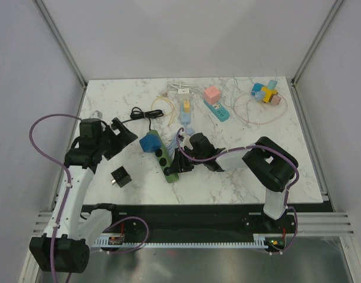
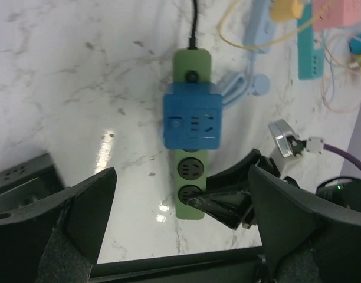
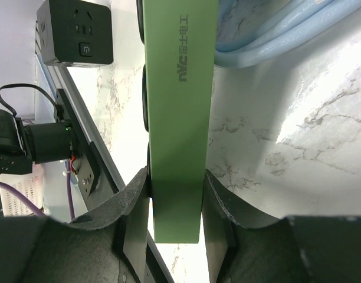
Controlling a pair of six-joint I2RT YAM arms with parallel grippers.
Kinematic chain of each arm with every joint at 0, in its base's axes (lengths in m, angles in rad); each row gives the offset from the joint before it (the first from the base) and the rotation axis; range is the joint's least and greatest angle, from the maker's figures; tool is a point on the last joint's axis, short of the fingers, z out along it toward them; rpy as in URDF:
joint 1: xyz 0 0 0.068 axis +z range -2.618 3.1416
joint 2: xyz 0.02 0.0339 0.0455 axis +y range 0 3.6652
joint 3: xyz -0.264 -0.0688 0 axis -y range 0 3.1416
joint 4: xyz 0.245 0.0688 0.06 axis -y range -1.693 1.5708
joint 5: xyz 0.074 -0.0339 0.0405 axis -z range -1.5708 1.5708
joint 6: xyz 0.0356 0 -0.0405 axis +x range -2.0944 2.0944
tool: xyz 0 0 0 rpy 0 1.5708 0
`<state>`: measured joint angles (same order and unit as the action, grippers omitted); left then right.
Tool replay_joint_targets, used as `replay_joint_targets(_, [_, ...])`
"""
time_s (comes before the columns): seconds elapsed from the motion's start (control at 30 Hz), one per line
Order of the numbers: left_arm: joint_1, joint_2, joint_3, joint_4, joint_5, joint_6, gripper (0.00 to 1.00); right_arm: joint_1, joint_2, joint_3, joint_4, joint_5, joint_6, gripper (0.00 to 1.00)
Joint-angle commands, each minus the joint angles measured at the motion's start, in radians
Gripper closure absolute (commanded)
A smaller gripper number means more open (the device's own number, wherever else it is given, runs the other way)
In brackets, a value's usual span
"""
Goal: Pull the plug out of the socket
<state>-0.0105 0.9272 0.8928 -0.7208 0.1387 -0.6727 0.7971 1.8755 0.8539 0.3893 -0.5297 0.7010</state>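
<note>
Green power strip lies just 7 o'clock of table centre. Its long axis runs 11 to 5 o'clock in the top view. The black cord leaves the 11 o'clock end and loops toward 10 o'clock. Socket face is up, with two dark round outlets showing in the left wrist view.

Blue cube adapter sits plugged on the strip's 11 o'clock half, next to the cord end.

Black cube plug is off the strip, on the marble at the strip's 8 o'clock and apart from it. Nothing is touching it. In the right wrist view its face with holes and a power button is turned toward that camera.

Left gripper has its jaws spread wide and holds nothing. It hangs at 10 o'clock of the strip, above and just 12 o'clock of the black cube.

Right gripper is clamped on the strip's 5 o'clock end, one pad pressed on each long face. Can't tell whether that end is lifted.

The table is white marble with grey veins, glossy with light glare. Pastel clutter sits at 12 to 1 o'clock: light blue strip, teal strip, pink cube, yellow-blue cluster, thin pale cords.

Plain white walls, aluminium frame posts at the far corners, and a black rail along the near edge.
</note>
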Motion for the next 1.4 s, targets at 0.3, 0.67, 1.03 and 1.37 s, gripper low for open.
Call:
replay_joint_targets(0.3, [-0.203, 0.266, 0.044, 0.179, 0.090, 0.097, 0.00, 0.010, 0.013, 0.020, -0.139, 0.062, -0.109, 1.00])
replay_joint_targets(0.67, [-0.207, 0.429, 0.031, 0.300, 0.096, 0.104, 0.03, 0.017, 0.005, 0.030, -0.155, 0.043, -0.113, 1.00])
replay_joint_targets(1.03, [-0.210, 0.417, -0.002, 0.346, 0.192, 0.117, 0.77, 0.019, -0.003, 0.056, -0.178, 0.034, -0.129, 0.88])
replay_joint_targets(1.37, [-0.210, 0.248, -0.112, 0.356, 0.329, 0.113, 0.98, 0.021, -0.004, 0.195, -0.306, 0.051, -0.207, 0.36])
